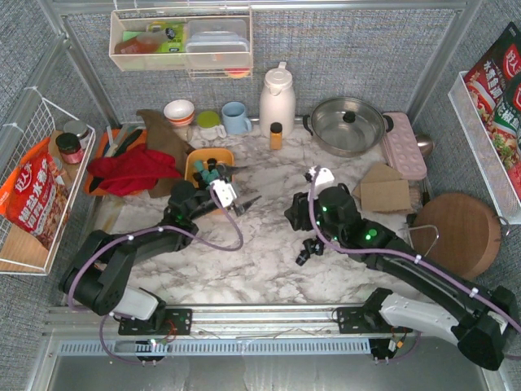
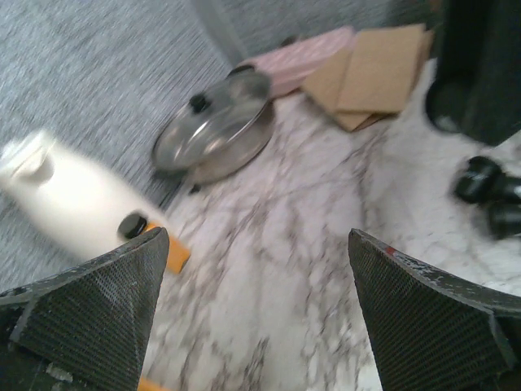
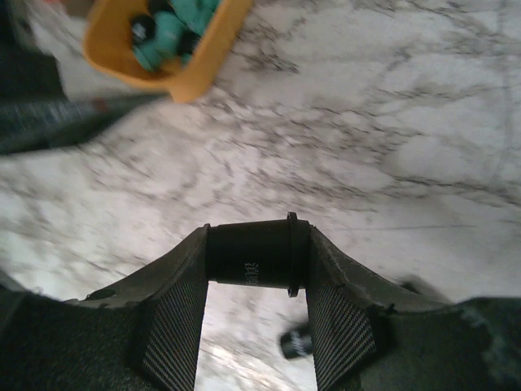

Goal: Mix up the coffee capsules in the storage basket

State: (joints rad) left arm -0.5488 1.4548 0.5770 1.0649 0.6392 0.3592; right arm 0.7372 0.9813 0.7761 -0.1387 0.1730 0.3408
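The storage basket [image 1: 198,160] is a small orange tray at the back left, and it also shows in the right wrist view [image 3: 207,61]. It holds teal and black coffee capsules [image 3: 163,32]. My right gripper [image 3: 256,257] is shut on a black capsule [image 3: 244,252], held crosswise between the fingertips above the marble. In the top view the right gripper [image 1: 293,213] is mid-table. A few loose black capsules [image 1: 309,248] lie just under it. My left gripper [image 2: 256,273] is open with nothing in it. Seen from above, the left gripper [image 1: 242,186] is beside the basket's right edge.
At the back stand a lidded steel pot [image 1: 348,124], a white jug [image 1: 277,99], a small orange bottle [image 1: 276,135], a blue mug [image 1: 236,118] and bowls. A red cloth [image 1: 130,171] lies left of the basket. Cardboard [image 1: 384,189] and a round wooden board [image 1: 460,232] lie to the right.
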